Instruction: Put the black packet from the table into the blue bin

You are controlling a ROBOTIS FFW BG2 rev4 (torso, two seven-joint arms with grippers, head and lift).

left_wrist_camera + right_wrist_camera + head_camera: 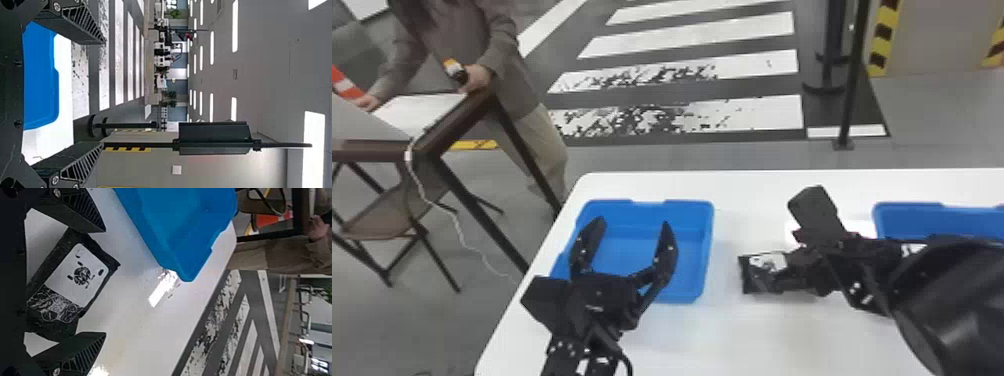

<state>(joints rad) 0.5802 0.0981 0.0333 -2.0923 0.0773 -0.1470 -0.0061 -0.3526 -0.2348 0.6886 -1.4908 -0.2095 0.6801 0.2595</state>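
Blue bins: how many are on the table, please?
2: the left bin, partly behind the left tool, and the right bin, partly behind the right arm. More may be hidden.

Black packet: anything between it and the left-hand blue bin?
Nothing visible stands on the tabletop between the packet and that bin. The left end effector, though, hangs open across the bin in the head view and may obstruct the drop.

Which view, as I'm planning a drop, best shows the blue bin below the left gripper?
The head view: it takes in most of the bin, though the left gripper partly covers its near side. The left wrist view shows part of it; the right wrist view, a corner and some inside.
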